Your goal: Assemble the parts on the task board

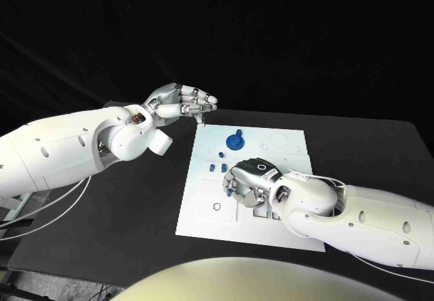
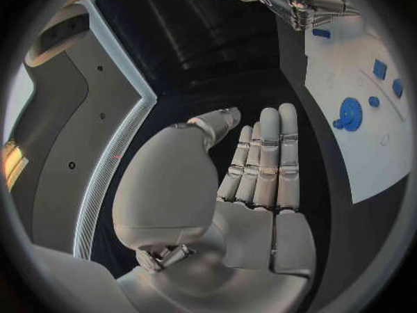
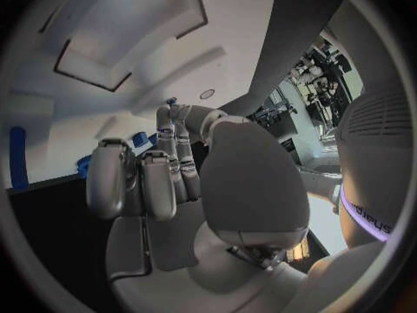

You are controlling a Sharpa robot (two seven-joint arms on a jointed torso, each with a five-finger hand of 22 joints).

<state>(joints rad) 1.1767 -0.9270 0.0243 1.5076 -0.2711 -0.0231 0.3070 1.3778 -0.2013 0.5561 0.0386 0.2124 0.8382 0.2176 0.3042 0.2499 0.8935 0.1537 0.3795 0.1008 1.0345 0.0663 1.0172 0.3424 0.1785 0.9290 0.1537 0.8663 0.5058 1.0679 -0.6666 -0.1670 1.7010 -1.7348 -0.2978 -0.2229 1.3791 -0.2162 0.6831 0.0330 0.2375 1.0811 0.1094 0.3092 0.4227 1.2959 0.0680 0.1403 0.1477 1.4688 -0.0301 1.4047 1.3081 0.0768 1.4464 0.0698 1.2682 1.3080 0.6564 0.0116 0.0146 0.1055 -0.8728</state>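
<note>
Your left hand (image 1: 181, 100) hovers far left, fingers straight and empty. Your right hand (image 1: 246, 182) hangs lower, fingers curled.

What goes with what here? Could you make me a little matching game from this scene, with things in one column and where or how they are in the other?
Things:
1. left hand
2. right hand
3. blue gear
4. white board

Places or states:
A. lies on the far part of the board
B. held above the board's far left corner, fingers flat and together, holding nothing
C. lies flat in the middle of the black table
D. low over the middle of the board, fingers curled down

Pairs: 1-B, 2-D, 3-A, 4-C
</note>
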